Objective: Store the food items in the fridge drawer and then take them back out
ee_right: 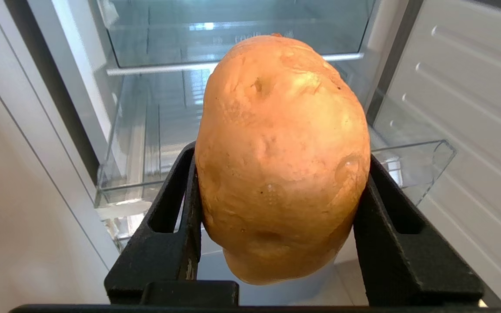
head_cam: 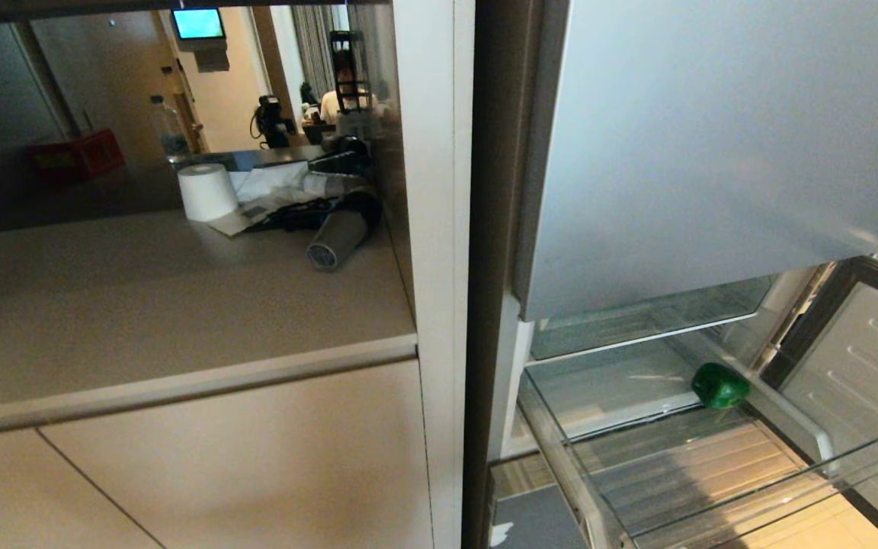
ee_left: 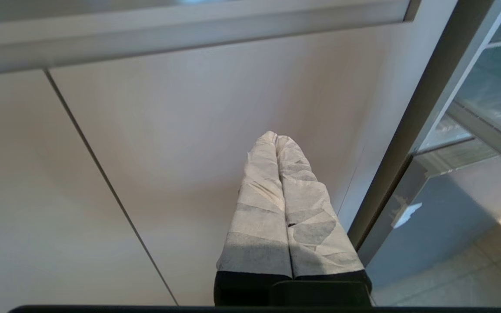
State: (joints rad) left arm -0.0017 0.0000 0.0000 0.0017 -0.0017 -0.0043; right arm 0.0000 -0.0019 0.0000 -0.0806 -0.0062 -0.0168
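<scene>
My right gripper [ee_right: 276, 191] has its two black jaws pressed against the sides of a rounded tan-brown potato [ee_right: 281, 161], roughly half-spread around it, so the potato sits clamped between them and sticks up past the fingers. Beyond it, in the right wrist view, lies the wide, shallow, see-through plastic fridge drawer [ee_right: 424, 161], pulled out, and the potato hangs in front of it, not inside.

From my head camera neither of my arms shows. The drawer [head_cam: 850, 457] stands open at the lower right, under the closed silver-blue fridge door [head_cam: 713, 152], its ribbed floor bare near the front. A glossy dark-green bell pepper [head_cam: 719, 385] rests at the far right of the drawer, at the edge of the glass shelf [head_cam: 637, 320] above it. A ribbed white door panel [head_cam: 866, 381] stands open on the right.

My left gripper [ee_left: 276, 139] has its white-wrapped fingers [ee_left: 259, 208] pressed together, holding nothing, and points at a beige cabinet door [ee_left: 189, 152] just left of the fridge.

On the beige countertop [head_cam: 142, 305] to the left, far back, stand a white paper roll [head_cam: 207, 191] and a grey and black hair dryer [head_cam: 340, 232] lying on its side.
</scene>
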